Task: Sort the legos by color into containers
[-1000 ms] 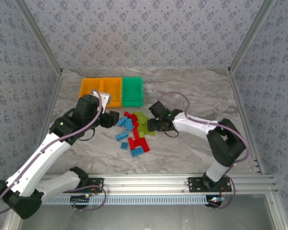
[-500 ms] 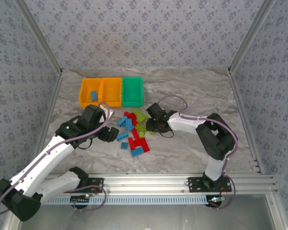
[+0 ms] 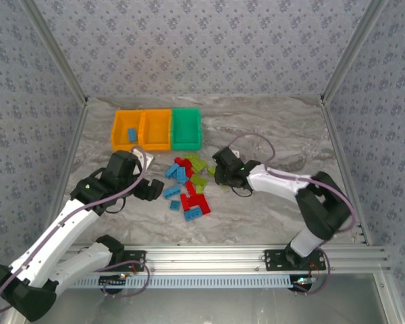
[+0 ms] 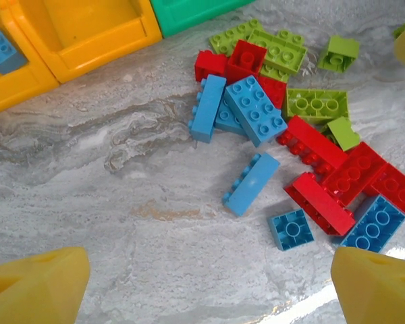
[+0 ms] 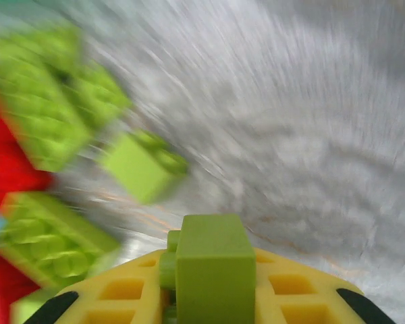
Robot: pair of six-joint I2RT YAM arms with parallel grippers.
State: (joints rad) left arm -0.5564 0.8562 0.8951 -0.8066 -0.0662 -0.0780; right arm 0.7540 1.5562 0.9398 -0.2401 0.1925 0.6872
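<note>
Legos (image 3: 189, 185) heaped on table (image 3: 270, 135) between arms, near containers (image 3: 156, 129); one blue brick (image 3: 131, 134) in left bin (image 3: 123, 123). Bricks light, rigid, slick: pinch across flat side walls, not studs. Right gripper (image 3: 219, 177) clamped on lime brick (image 5: 212, 263); left gripper (image 4: 206, 290) spread wide, empty, over bare table left of pile

White arms (image 3: 54, 229), black joints (image 3: 322, 210), seemingly purple cables (image 3: 247, 136), yellow fingers (image 4: 37, 287).
</note>
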